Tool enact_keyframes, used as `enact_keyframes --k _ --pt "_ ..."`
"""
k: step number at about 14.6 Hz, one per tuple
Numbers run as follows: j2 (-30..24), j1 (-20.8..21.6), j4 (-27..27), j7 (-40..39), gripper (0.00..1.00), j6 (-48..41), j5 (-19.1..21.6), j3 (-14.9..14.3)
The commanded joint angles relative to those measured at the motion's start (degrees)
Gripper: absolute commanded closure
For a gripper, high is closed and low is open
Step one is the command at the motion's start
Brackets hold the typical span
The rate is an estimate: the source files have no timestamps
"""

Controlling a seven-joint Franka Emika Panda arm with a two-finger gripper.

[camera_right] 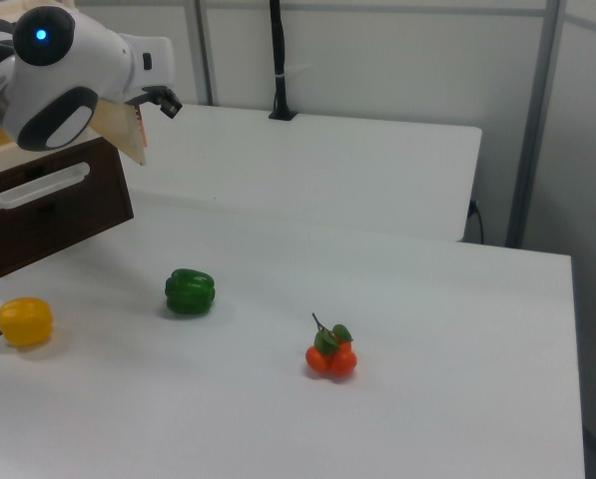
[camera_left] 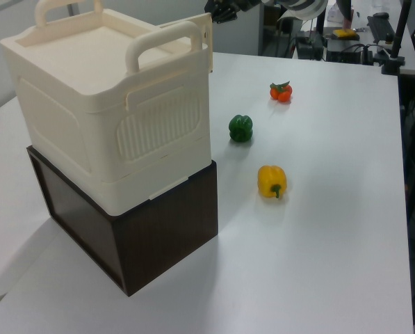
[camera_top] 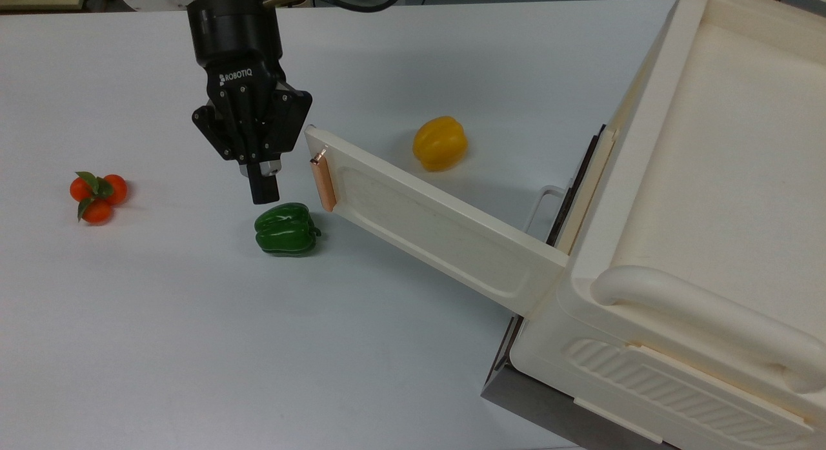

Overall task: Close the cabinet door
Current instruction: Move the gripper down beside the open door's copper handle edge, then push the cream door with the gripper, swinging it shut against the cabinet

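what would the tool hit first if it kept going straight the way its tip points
Probably the green pepper: in the top view it lies just past the tool tip. The tool's height is unclear, so it may reach the table beside it instead.

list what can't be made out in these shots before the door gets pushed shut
- Cabinet interior: top view, hidden by its own tray-like top.
- Cabinet door: left view, mostly behind the cabinet body; handle unseen.
- Pincer: top view, seen edge-on, so finger spacing is unclear; contact with the door's copper handle cannot be judged.
- Door: right view, largely covered by the white arm.
- Cabinet's right side: top view, cut off by the frame edge.
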Motion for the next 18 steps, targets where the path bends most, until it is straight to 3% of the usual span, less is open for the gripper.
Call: enact_keyframes --k 1,11,15,18 --pt "-1.97 0.33 -2.69 0.13 1.0 -0.56 0.58 1.51" --pt "-6.71 0.42 -4.01 0.31 1.0 -20.85 -0.13 5.11" --pt "-6.8 0.59 -4.1 1.62 1.0 -23.42 -0.21 8.97" --pt "-6.63 0.68 -4.01 5.13 1.0 -23.42 -2.58 12.48"
